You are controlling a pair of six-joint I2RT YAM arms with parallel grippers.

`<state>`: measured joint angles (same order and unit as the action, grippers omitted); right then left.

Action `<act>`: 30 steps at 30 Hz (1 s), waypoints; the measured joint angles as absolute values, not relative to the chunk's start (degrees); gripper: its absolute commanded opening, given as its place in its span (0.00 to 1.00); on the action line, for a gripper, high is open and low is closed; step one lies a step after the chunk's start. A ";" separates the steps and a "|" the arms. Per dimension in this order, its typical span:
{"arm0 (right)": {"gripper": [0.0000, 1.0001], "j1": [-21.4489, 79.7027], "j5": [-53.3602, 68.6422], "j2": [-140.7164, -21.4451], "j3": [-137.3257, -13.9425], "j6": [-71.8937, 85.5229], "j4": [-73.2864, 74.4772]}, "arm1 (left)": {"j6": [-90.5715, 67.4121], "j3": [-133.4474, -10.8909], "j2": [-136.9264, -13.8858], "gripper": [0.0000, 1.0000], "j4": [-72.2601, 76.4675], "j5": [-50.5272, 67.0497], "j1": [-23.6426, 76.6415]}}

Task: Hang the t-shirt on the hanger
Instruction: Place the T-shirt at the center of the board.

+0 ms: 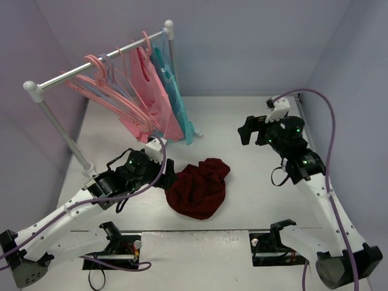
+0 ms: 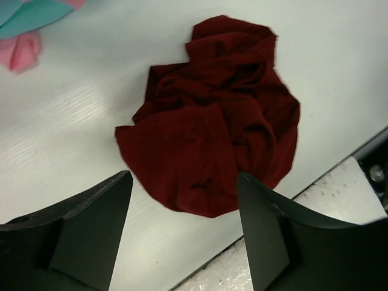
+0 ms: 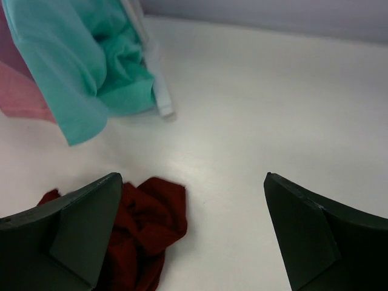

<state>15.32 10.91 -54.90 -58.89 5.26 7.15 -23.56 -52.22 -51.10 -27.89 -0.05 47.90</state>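
Currently: crumpled t-shirt (image 1: 197, 189), bench (image 1: 242, 121) centre.
Left pincer (image 2: 183, 179) spread, empty, just left of it; right pincer (image 3: 193, 179) spread, farther.

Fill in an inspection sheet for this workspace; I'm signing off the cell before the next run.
Surface: white table.
Job's things: t-shirt crumpled in a heap on the table; hanger hooked on the rail.
Clutter: pink garment and teal garment hanging from the rail; lavender hangers.
Grippers: left gripper open over the t-shirt; right gripper open, empty.
Cables: purple cables along both arms.
Surroundings: lavender walls.
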 measured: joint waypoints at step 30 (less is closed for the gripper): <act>0.52 37.28 11.52 -72.88 -44.45 10.15 3.64 | -28.44 -46.54 -64.70 0.64 -16.88 2.76 47.90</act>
<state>37.28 11.52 -72.88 -44.45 10.15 3.64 -28.44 -46.54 -64.70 -16.88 2.76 47.90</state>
